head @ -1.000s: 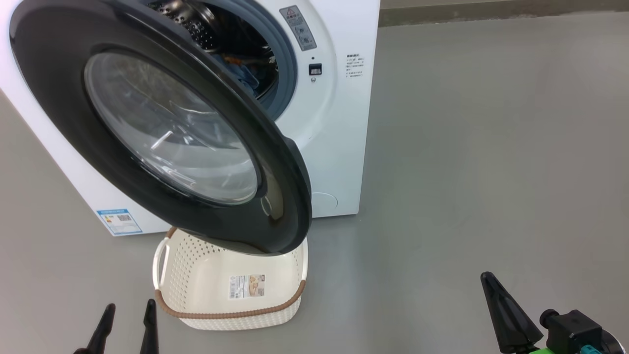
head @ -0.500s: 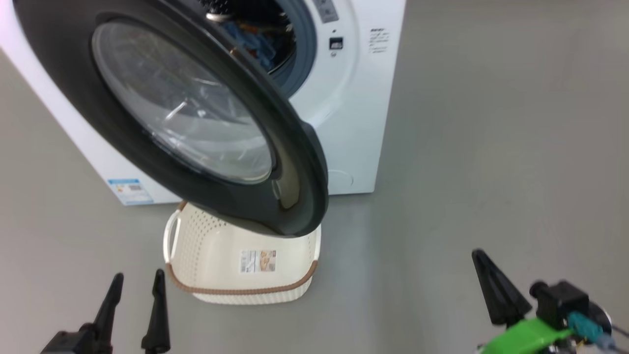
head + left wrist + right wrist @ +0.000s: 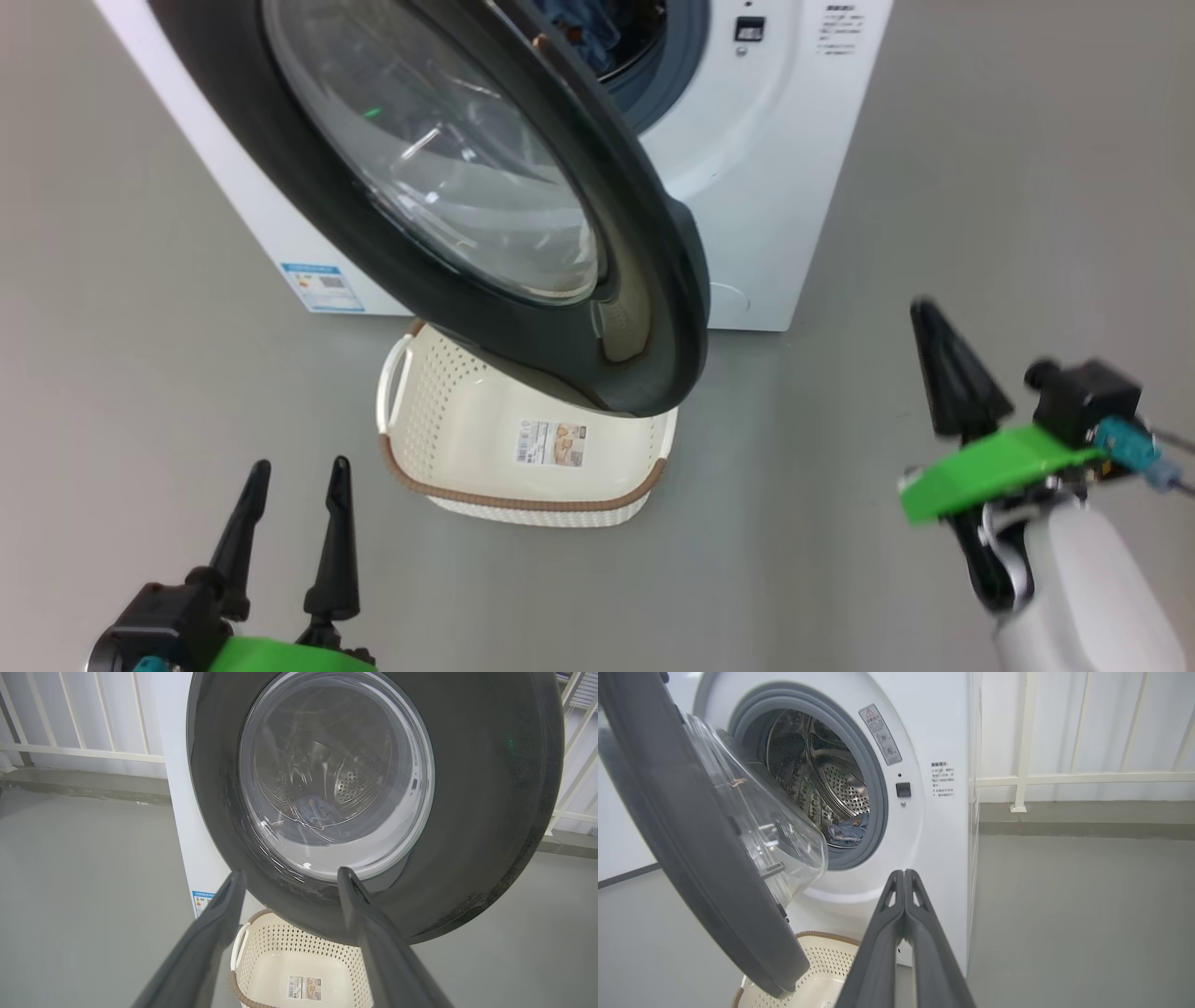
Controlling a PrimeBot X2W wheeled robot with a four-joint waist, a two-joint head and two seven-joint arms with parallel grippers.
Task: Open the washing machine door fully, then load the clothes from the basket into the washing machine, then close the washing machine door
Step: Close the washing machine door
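On grey floor [image 3: 980, 187], the washing machine door [image 3: 667, 280] overhangs the basket [image 3: 467, 443].

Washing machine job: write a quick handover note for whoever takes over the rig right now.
Grippers: left gripper open, empty; right gripper shut, empty.
Round black-rimmed glass door stands open on the big white front-loading washing machine. Light blue printed clothes lie in its steel drum. Cream perforated plastic basket with brown rim sits below the door, visible part empty.
Done: opening, loading. Left: close the door.

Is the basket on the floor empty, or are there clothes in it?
Empty: the basket shows its bare bottom and label; blue clothes lie inside the drum.
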